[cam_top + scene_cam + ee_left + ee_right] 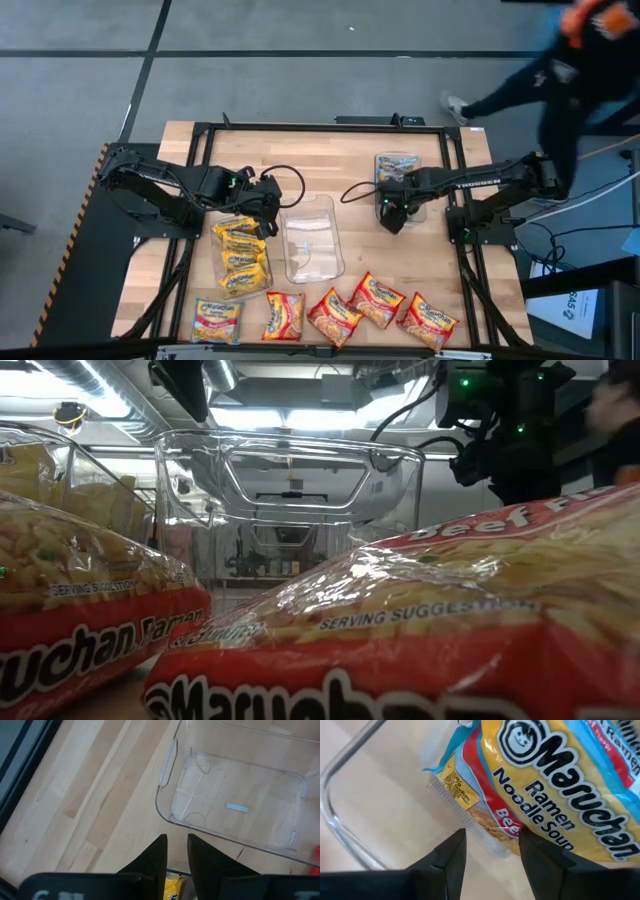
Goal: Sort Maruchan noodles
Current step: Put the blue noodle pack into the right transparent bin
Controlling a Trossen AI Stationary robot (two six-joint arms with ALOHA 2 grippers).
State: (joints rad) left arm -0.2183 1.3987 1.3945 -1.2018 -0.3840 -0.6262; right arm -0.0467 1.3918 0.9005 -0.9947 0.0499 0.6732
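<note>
Several yellow Maruchan packets (240, 255) lean in a row in the left clear tray (222, 280). My left gripper (264, 205) hovers over that tray's far right corner with its fingers a narrow gap apart (177, 845), and yellow wrapper (172, 887) shows beneath them. A blue-edged packet (555, 795) lies in the right clear tray (397, 165). My right gripper (392, 215) is open over it (492, 845), its fingers standing on either side of the packet's crimped end (470, 832). One yellow packet (217, 320) and several red-orange ones (335, 315) lie along the near edge.
The middle clear tray (312, 240) stands between the two grippers with only a small label on its floor (236, 808). Red-orange packets (400, 630) fill the low view's foreground. A person (575, 60) moves past the table's far right corner. Bare wood shows along the far side.
</note>
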